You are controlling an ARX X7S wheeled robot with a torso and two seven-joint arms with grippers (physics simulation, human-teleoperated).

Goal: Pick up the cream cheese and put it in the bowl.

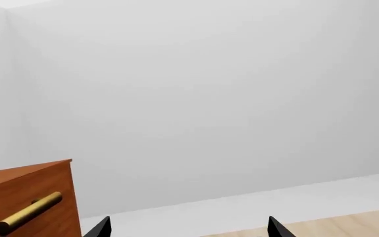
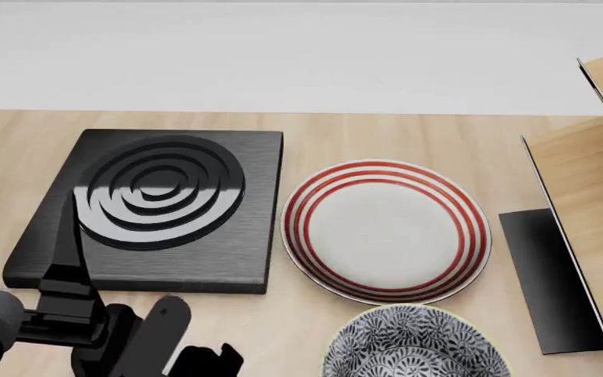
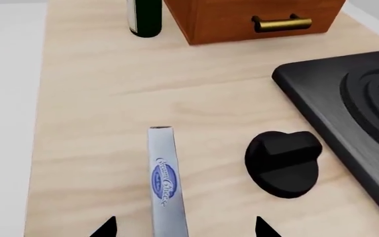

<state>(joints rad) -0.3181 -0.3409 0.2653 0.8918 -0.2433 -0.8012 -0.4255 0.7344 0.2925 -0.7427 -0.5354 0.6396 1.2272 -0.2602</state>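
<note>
Right now the right gripper (image 3: 184, 228) stands wide open over the cream cheese (image 3: 165, 180) in the right wrist view; only the two black fingertips (image 3: 105, 228) show at the frame edge, one each side of the box, not touching it. Box lies flat on the wooden table (image 3: 97, 98), blue oval logo up. Just beside it sits a black knob-like lump (image 3: 284, 163), and past that the black burner slab (image 3: 347, 103) w/ ring grooves. Further off: a brown drawer unit (image 3: 242, 17) w/ brass handle (image 3: 282, 23) and a dark bottle (image 3: 144, 17) next to it.

Left gripper (image 1: 188, 229) is also spread wide, tips only, pointing toward a blank white wall; drawer corner in view there too.

Head view: the left arm (image 2: 82, 314) shows low at the left by the burner. The bowl (image 2: 417, 345) is at the near table edge, just beside the red-striped plate (image 2: 385, 230). Cream cheese isn't visible in this view; well apart from the bowl, w/ the burner farther back.
</note>
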